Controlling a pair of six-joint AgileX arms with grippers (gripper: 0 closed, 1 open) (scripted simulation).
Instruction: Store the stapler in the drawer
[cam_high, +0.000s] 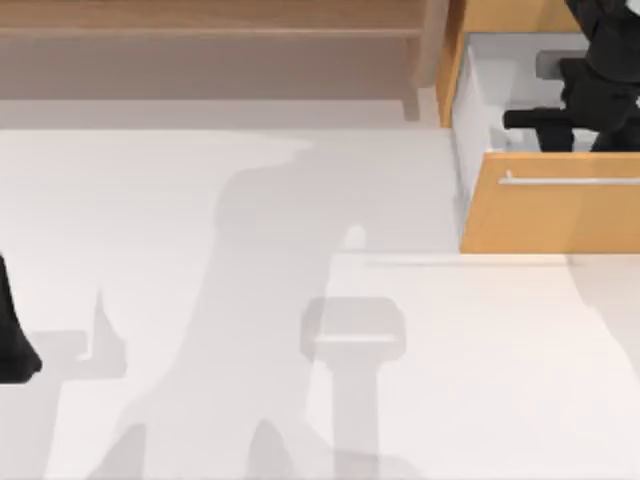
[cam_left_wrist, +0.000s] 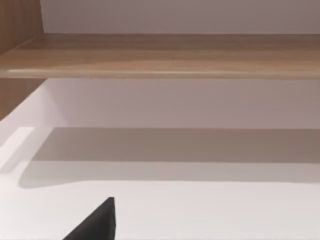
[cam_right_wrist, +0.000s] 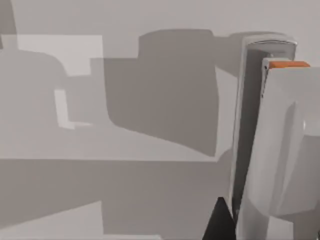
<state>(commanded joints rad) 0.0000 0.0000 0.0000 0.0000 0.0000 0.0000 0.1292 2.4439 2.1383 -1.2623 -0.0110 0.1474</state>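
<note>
White tabletop (cam_high: 500, 400) lies bare; right claw (cam_high: 520, 120) reaches over the open drawer (cam_high: 550, 215), stapler (cam_right_wrist: 277, 150) just beside its fingertip; whether it grips, I cannot tell. Left arm (cam_high: 15, 340) is parked at the left edge.

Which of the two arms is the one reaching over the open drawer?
The right arm: its right gripper hangs over the drawer interior. The left gripper sits parked at the table's left edge.
</note>
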